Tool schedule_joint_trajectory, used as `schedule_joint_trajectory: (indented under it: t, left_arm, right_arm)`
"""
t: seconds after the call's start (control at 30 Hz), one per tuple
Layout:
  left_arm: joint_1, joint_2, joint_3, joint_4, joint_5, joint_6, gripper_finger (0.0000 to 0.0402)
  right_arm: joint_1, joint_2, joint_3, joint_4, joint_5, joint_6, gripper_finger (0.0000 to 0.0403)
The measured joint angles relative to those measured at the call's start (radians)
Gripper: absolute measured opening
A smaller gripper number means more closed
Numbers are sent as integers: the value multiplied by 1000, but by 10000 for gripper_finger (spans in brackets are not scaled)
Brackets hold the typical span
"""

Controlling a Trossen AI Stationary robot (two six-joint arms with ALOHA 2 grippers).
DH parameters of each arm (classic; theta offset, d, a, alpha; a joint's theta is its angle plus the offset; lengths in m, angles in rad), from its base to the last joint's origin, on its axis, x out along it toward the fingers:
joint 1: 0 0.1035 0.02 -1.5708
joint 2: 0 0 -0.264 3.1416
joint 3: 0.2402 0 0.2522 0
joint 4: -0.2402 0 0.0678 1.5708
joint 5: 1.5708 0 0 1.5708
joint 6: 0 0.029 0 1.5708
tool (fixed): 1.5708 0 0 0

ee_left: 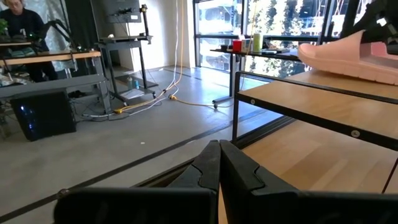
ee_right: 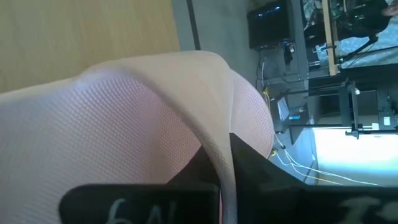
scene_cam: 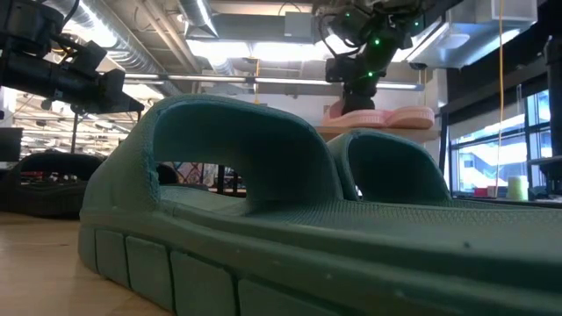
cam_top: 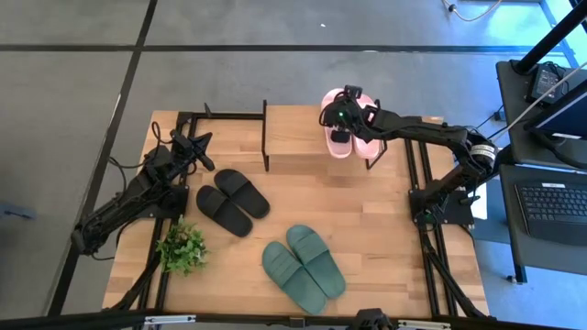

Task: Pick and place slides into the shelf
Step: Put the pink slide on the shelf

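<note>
High view: placing step. Right gripper (cam_top: 341,117) is over the right end of the shelf (cam_top: 293,137), on the pink slides (cam_top: 353,128), which sit on the top board. Black slides (cam_top: 233,201) and green slides (cam_top: 304,264) lie on the table (cam_top: 385,238), not yet shelved. Right arm is stretched across from the right edge, wrist turned down. Left arm is parked at the table's left edge, near the plant (cam_top: 182,247).

Low view: the green slides (scene_cam: 263,219) fill the foreground; behind them the right gripper (scene_cam: 356,88) comes down onto the pink slide (scene_cam: 378,116) on the shelf top.

Left wrist view: left gripper (ee_left: 219,165) has its fingers pressed together, holding nothing, aimed past the shelf (ee_left: 311,106).

Right wrist view: the fingers (ee_right: 249,165) pinch the pink strap (ee_right: 205,112) between them.

Likely next: let go, lift clear, go for the black pair.
</note>
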Motion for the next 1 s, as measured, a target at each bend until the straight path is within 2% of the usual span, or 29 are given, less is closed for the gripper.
schedule_joint_trajectory:
  t: [0.2, 0.83, 1.0]
  left_arm:
    - [0, 0, 0, 2, -18, 0, 0]
    - [0, 0, 0, 2, -19, 0, 0]
    - [0, 0, 0, 2, -19, 0, 0]
  right_arm:
    - [-11, 0, 0, 5, -1, 1, 17]
    - [-13, 0, -2, -21, 2, 8, 216]
    - [-13, 0, -2, -23, 3, 32, 244]
